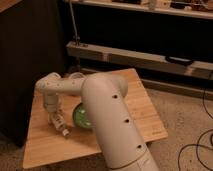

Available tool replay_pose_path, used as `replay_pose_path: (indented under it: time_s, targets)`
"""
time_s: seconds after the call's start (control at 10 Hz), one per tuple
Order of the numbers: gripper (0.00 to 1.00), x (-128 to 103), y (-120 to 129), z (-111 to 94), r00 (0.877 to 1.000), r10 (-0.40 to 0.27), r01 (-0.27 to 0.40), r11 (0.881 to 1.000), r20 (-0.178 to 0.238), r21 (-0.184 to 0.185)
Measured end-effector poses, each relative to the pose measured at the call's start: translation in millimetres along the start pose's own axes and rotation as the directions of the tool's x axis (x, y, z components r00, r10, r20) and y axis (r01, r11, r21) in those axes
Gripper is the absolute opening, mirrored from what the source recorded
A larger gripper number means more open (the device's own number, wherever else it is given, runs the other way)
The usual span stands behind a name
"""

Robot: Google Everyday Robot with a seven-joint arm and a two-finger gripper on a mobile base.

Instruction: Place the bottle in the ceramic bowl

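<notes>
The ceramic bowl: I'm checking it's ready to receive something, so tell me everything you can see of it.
The ceramic bowl is round and glossy green, with a pale sheen inside. It sits upright on the wooden table, its right part hidden behind the white arm. Nothing shows in the part in view. The gripper hangs just beside its left rim in the picture, with the bottle at its tip, outside the bowl.

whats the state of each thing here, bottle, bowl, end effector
bottle: held in the end effector, tilted, white cap pointing down, not in the bowl yet
ceramic bowl: upright on the wooden table, visible part empty, right side hidden by the arm
end effector: closed on the bottle, just left of the bowl, low over the table
</notes>
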Motion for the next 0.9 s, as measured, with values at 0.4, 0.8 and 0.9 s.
replay_pose_path:
  time_s: [0.4, 0.8, 0.9]
  targets:
    - [0.00, -16, 18, -36, 0.998, -0.022, 0.023, 1.000, -0.053, 0.020]
    - [0.00, -76, 46, -140, 0.983, -0.078, 0.087, 0.995, -0.168, 0.048]
    - [0.00, -100, 63, -171, 0.976, -0.079, 0.091, 0.995, -0.201, 0.051]
